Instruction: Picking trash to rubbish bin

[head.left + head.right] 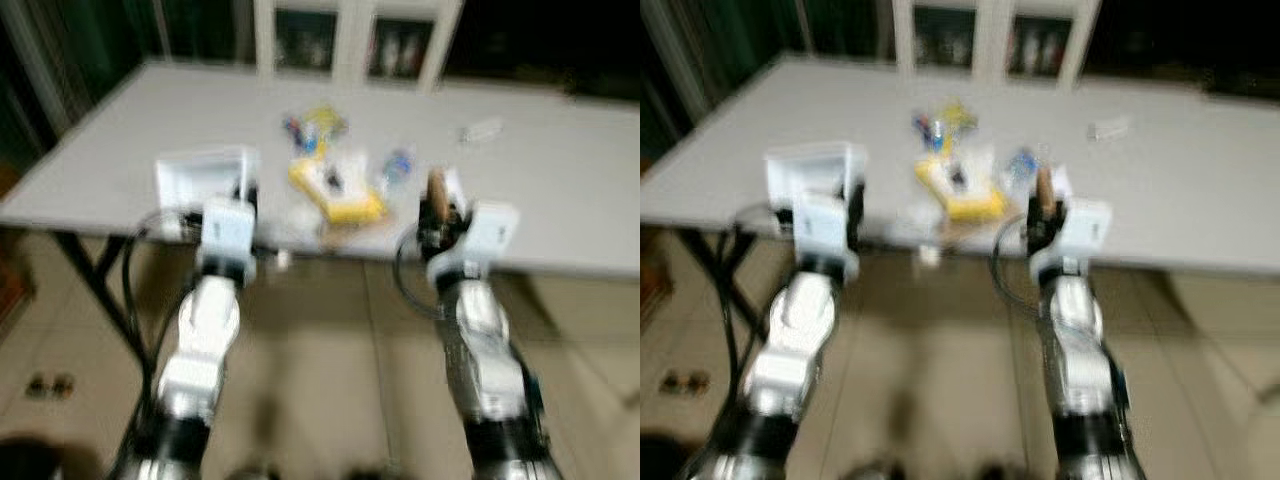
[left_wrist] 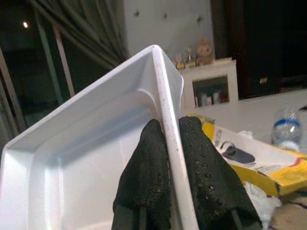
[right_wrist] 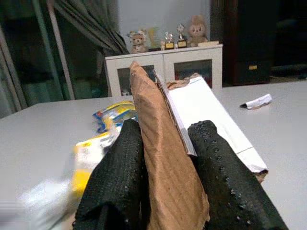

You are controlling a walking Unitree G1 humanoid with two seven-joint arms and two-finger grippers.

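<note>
The left end effector (image 2: 165,172) pinches the rim of a white tray (image 2: 86,148), left of centre in the head view. The right end effector (image 3: 165,177) pinches a cardboard piece (image 3: 163,143), right of centre. A yellow box (image 1: 335,190) and bottle (image 2: 286,129) lie between them on the tabletop (image 1: 560,190).

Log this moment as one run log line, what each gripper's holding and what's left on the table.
left gripper: shut on white tray rim | right gripper: shut on cardboard piece | table: yellow box, bottle, wrappers remain
</note>
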